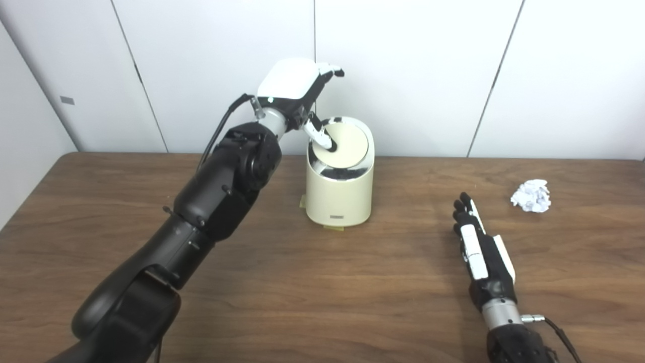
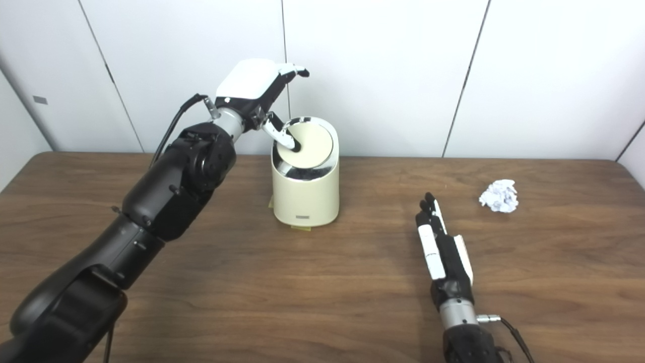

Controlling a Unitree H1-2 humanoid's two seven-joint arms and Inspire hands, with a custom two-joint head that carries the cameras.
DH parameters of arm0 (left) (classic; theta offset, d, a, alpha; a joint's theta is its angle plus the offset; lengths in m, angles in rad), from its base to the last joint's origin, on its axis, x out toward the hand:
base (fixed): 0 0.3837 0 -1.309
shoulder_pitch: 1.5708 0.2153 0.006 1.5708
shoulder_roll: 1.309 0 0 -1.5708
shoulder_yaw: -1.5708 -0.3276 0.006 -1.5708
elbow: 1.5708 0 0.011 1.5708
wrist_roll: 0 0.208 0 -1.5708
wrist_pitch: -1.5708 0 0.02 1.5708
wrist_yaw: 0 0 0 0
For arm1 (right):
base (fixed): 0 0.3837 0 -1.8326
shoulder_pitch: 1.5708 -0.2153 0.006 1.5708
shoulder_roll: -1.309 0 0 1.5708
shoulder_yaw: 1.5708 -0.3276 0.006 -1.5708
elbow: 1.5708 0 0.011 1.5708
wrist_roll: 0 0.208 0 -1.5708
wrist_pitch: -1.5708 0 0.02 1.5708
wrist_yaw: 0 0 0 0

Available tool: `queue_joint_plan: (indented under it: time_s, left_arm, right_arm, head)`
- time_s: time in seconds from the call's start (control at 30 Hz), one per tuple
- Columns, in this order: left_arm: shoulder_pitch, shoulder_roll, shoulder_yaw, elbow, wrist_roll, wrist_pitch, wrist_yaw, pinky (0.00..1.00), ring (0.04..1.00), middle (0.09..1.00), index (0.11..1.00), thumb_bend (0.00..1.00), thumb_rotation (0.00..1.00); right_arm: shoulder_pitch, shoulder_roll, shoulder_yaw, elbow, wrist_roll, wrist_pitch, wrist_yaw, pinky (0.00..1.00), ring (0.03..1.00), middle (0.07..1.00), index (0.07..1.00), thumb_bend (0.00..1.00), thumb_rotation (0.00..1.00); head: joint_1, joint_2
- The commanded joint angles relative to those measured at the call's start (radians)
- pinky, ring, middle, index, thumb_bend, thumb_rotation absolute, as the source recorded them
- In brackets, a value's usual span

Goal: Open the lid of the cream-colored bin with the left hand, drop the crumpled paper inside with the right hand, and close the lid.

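Two hands shared the table [image 1: 352, 302]. The cream-colored bin [image 1: 340, 194] stood upright near the back edge, its tilted lid [image 1: 345, 146] ringed in chrome. The crumpled paper [image 1: 530, 195] lay on the wood well to the bin's right, apart from both hands.

Handling, as judged: the paper looked very light, soft and easily compressed, so a gentle enclosing grasp around the whole wad should suffice; too little closure might let it slip free. The bin appeared a light, rigid shell that could slide or tip if pushed sideways; the lid's smooth face offered little purchase, so pressure near its rim seemed the likely means of swinging it.

Pose: the left hand [image 1: 295, 85] was raised above and behind the bin, palm down, fingers extended toward the wall and holding nothing, while its thumb [image 1: 322, 138] reached down to touch the lid's left part. The right hand [image 2: 443, 252] was held above the table, fingers straight, close together and empty, pointing away from the robot, short of the paper.
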Motion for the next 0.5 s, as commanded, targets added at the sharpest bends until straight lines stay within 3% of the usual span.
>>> queue_joint_plan:
  time_s: [0.0, 0.47]
  left_arm:
    - [-0.050, 0.009, -0.016, -0.003, 0.045, -0.014, 0.008, 0.90, 0.926, 0.926, 0.905, 0.96, 0.02]
    - [0.011, 0.025, -0.125, -0.038, 0.204, -0.058, -0.027, 0.98, 0.965, 0.944, 0.947, 1.00, 0.11]
  right_arm:
    - [-0.033, 0.003, 0.000, -0.020, 0.000, -0.034, -0.002, 0.99, 0.983, 0.982, 1.000, 0.61, 0.96]
    - [-0.019, 0.013, -0.003, -0.042, -0.002, -0.025, -0.011, 0.98, 0.977, 0.979, 1.000, 0.59, 0.96]
  head:
    - [-0.001, 0.002]
    - [-0.007, 0.015]
